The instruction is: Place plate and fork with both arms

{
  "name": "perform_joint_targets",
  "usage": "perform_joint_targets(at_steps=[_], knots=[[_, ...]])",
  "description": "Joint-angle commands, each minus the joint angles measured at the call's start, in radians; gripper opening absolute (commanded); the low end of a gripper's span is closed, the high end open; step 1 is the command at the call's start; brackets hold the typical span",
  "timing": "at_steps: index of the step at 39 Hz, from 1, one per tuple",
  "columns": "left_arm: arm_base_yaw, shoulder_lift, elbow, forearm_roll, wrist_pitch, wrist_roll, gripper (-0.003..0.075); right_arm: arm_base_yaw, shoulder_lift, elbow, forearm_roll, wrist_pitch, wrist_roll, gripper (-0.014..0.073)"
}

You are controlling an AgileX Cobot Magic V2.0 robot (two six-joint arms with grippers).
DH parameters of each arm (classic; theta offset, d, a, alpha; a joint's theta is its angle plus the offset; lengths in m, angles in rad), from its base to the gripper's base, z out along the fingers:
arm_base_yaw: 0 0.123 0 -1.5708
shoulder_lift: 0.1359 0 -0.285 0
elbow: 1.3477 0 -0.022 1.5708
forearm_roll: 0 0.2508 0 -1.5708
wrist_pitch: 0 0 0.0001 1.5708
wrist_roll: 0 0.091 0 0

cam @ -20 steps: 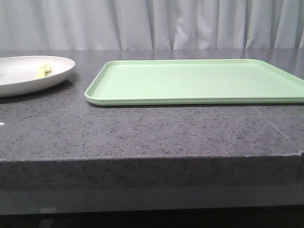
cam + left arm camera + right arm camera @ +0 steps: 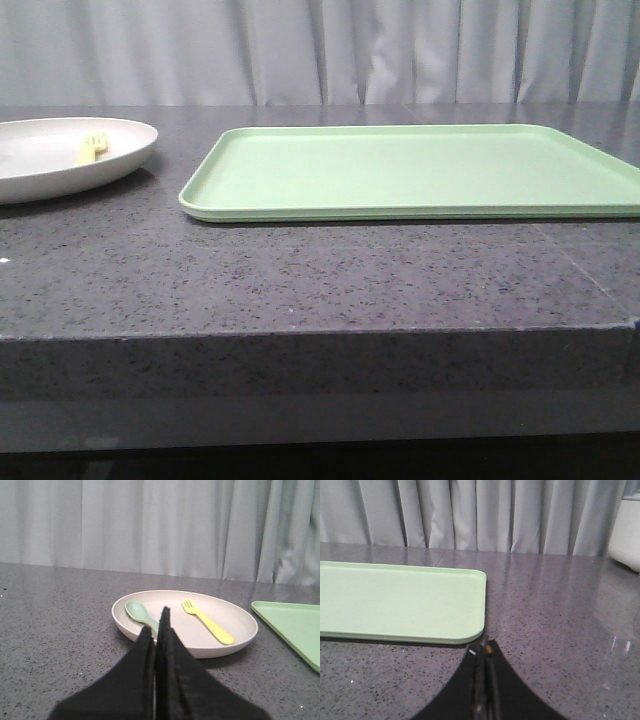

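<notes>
At the left edge of the front view, the round off-white matte plate (image 2: 60,160) holds the small yellow plastic fork (image 2: 92,147). Both black grippers, left (image 2: 159,622) and right (image 2: 485,652), are pressed closed, empty.

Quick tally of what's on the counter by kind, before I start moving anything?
Plates: 1, the plate
Forks: 1, the fork, lying in the plate
Spoons: 1, the spoon, also in the plate
Trays: 1, the green tray
Total: 4
</notes>
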Motion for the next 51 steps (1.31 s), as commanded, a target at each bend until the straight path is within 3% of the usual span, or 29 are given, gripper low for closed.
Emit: perform_joint_targets(at_steps=[1,5,11,26,36,47,49,51], knots=[[0.002,-0.02,0.002,-0.002,-0.085,-0.001,-0.0018,-0.002,-0.018,-0.004,-0.008,-0.122,-0.008,-0.0068],[0.002,-0.02,-0.021,-0.009,-0.084,-0.001,-0.0018,-0.002,-0.018,-0.016,0.006,-0.175,0.0,-0.0068],[0.002,-0.012,-0.146,-0.009,0.011,-0.001,-0.0018,-0.002,-0.018,-0.125,0.021,-0.113,0.0,-0.0068],[0.002,0.309,-0.626,0.002,0.407,-0.001,-0.0018,-0.002,0.176,-0.517,0.021,0.331,-0.001,-0.0068],[0.002,0.42,-0.616,0.002,0.415,-0.001,-0.0018,-0.002,0.327,-0.541,0.021,0.373,-0.001,-0.0068],[0.002,0.465,-0.603,-0.007,0.429,-0.001,-0.0017,-0.002,0.332,-0.541,0.021,0.375,-0.001,-0.0066],[0.002,0.465,-0.603,-0.007,0.429,-0.001,-0.0006,-0.002,0.332,-0.541,0.021,0.377,-0.001,-0.0041],[0.002,0.465,-0.603,-0.005,0.429,-0.001,0.0055,-0.002,0.332,-0.541,0.021,0.377,-0.001,0.0032]])
